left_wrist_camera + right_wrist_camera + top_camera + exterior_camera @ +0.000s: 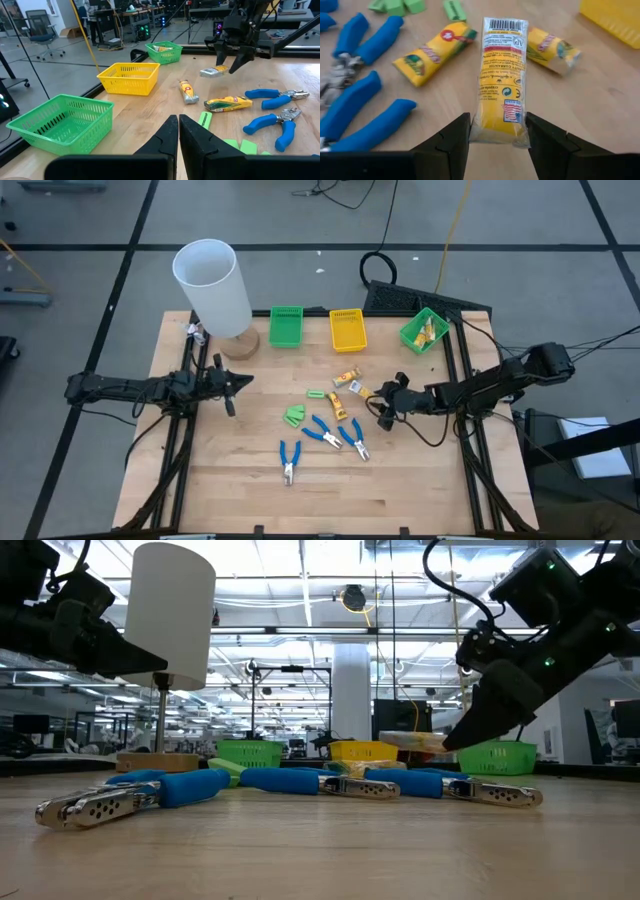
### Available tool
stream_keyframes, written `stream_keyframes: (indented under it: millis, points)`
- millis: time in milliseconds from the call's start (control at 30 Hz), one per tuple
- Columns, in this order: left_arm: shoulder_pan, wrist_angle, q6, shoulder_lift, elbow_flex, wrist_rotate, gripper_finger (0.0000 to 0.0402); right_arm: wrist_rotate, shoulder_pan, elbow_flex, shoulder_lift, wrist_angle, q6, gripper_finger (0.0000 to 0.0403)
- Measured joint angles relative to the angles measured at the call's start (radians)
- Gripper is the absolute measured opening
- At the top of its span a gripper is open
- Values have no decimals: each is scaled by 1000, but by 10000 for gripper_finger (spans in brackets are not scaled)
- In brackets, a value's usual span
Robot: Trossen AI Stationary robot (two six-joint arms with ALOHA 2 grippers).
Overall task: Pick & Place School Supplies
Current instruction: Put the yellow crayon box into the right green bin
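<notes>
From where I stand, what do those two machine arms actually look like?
Both are slim, jointed arms in matte black, with black cables looping along them. The left pincer ends in two tapered black fingers. The right pincer has wedge-shaped black fingers; small green lights glow on its wrist housing.

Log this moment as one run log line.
right gripper: fingers closed on yellow packet, lifted above table | left gripper: shut, waiting at left | remaining: three blue-handled tools
</notes>
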Motion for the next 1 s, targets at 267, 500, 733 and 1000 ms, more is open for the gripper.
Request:
stream_keyframes:
  millis: [267, 500, 733, 1000]
  points:
    - [0, 0, 0, 0, 0, 0, 21, -119, 0, 0, -38, 47, -7, 167]
    - [0, 0, 0, 0, 0, 0, 21, -135, 0, 0, -80, 55, -13, 167]
    - [0, 0, 0, 0, 0, 0, 21, -134, 0, 0, -147, 64, -61, 167]
    - [0, 0, 0, 0, 0, 0, 21, -132, 0, 1, -216, 69, -105, 167]
